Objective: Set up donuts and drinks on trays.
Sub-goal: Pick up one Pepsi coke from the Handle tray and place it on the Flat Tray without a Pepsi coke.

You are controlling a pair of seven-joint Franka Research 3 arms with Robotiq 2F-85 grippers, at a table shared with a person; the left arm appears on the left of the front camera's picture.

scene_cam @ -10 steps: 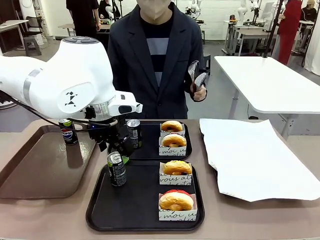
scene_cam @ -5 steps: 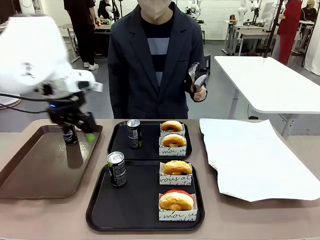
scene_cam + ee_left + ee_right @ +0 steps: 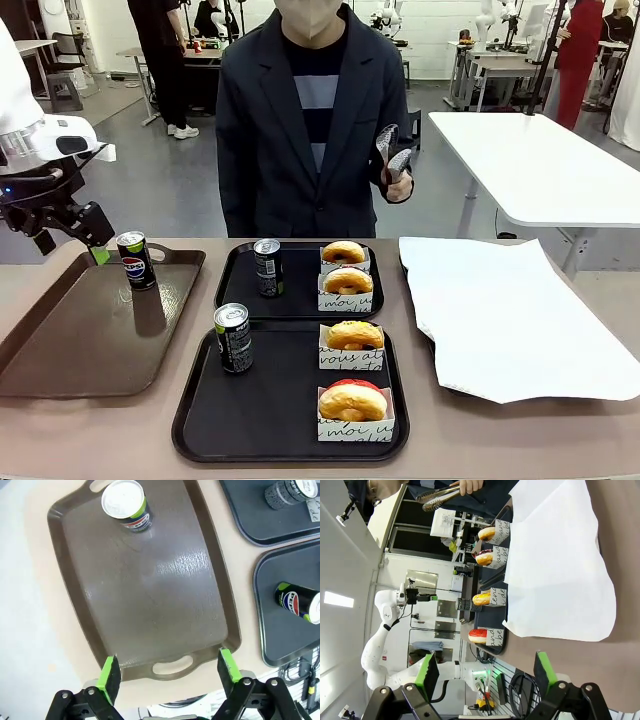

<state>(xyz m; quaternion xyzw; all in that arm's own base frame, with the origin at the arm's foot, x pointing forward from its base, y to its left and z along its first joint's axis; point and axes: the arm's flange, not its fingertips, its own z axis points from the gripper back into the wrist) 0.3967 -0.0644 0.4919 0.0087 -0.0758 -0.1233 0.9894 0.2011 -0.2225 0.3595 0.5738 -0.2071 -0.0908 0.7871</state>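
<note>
Two black trays sit mid-table. The far tray [image 3: 296, 290] carries a dark drink can [image 3: 267, 267] and two sleeved donuts [image 3: 343, 252] [image 3: 348, 281]. On the near tray [image 3: 270, 405] stand a second can [image 3: 233, 338] and two more donuts [image 3: 354, 335] [image 3: 351, 400]. My left gripper [image 3: 72, 249] hangs open and empty at the far left, above the brown tray's back end; in the left wrist view the gripper [image 3: 168, 669] looks down on that tray [image 3: 150, 595]. My right gripper [image 3: 485, 670] is open, well off from the donuts [image 3: 481, 599].
A third can [image 3: 135, 260] stands at the back of the long brown tray [image 3: 90, 340]. A large white paper sheet [image 3: 500, 315] covers the table's right side. Across the table the person holds metal tongs [image 3: 392, 150] at chest height.
My left arm has pulled away from between the black trays, swinging left and up over the brown tray. The can on the near tray stands where it was.
</note>
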